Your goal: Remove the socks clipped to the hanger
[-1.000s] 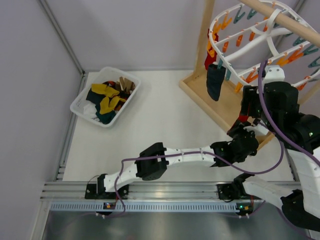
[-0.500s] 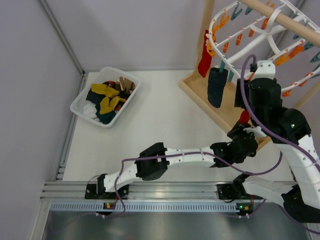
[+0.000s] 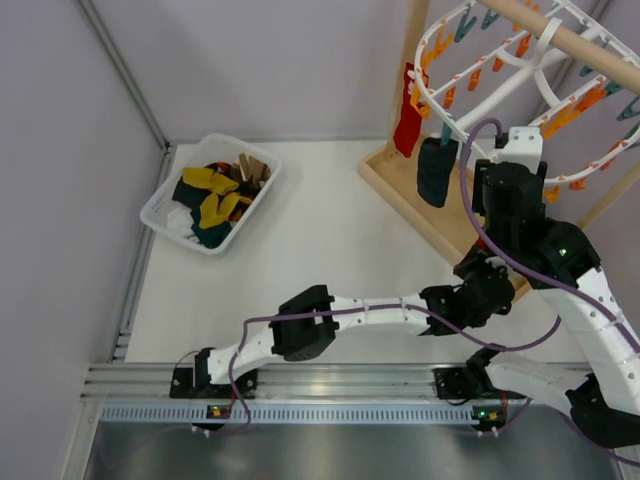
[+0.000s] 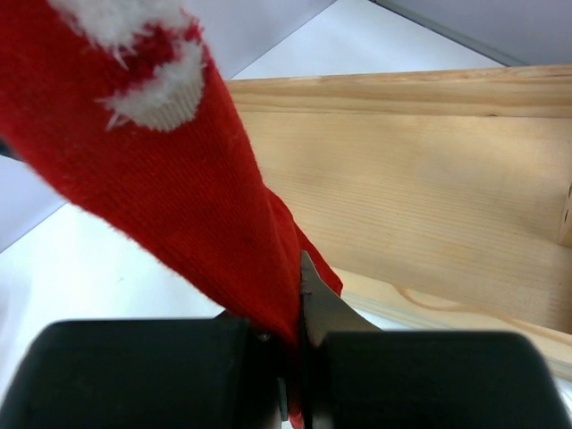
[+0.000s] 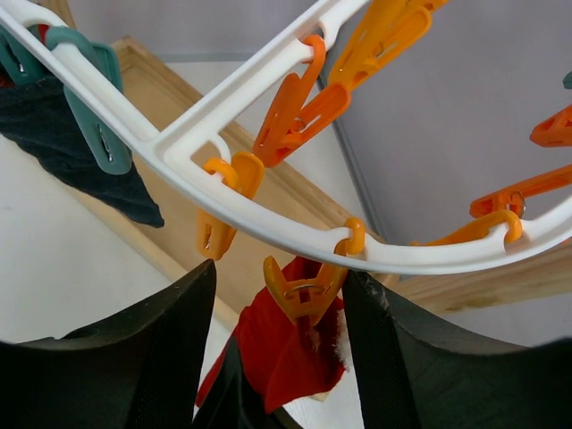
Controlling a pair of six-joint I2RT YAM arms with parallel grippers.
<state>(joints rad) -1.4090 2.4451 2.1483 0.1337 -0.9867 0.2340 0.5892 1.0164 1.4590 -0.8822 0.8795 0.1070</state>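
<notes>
The white hanger hangs from the wooden stand, with orange and teal clips. A red sock and a navy sock hang at its left end. My left gripper is shut on the lower end of another red sock with a white mark. In the right wrist view, this sock hangs from an orange clip on the hanger rim. My right gripper is open, its fingers on either side of that clip. The navy sock shows at upper left.
A white basket at the left holds yellow, dark and brown socks. The wooden stand's post and base stand at the back right, and the base lies just beyond my left gripper. Grey walls enclose the table.
My right gripper has moved a little at the hanger rim. The hanger and its hanging socks have moved only a little. The left arm has stayed still.
</notes>
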